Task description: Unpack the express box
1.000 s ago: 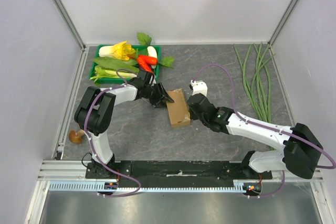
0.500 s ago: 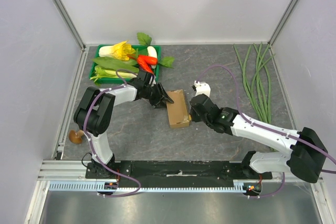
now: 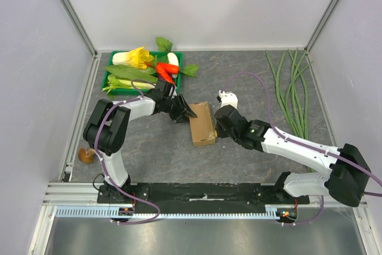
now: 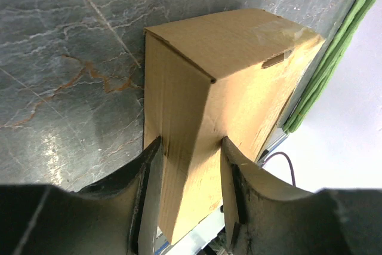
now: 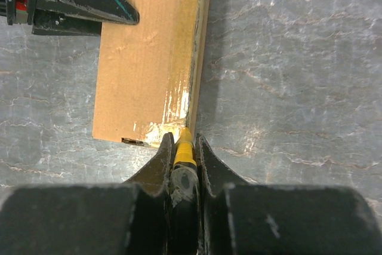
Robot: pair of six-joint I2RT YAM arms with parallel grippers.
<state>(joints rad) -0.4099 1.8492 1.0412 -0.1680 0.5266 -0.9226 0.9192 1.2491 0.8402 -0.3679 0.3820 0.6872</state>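
- Nearly at the middle of the table, a little toward its left edge, lies the brown box. It lies flat on the grey surface, its long side goes from far to near, and its top is closed.
- The left gripper reaches the box from the far left. One finger lies on top of the box, the other is against its left long side, and they press on the cardboard, so it is clamped on the box.
- The right gripper is at the near right corner of the box. Its fingers are pressed together on a thin yellow tool.
- The tip of this tool touches the box at the shiny tape that runs along its right edge.
- A green tray with vegetables stands at the far left corner of the table, apart from the box.
- Long green beans lie along the right edge of the table.
- A small brown thing lies by the left edge; I cannot tell what it is.
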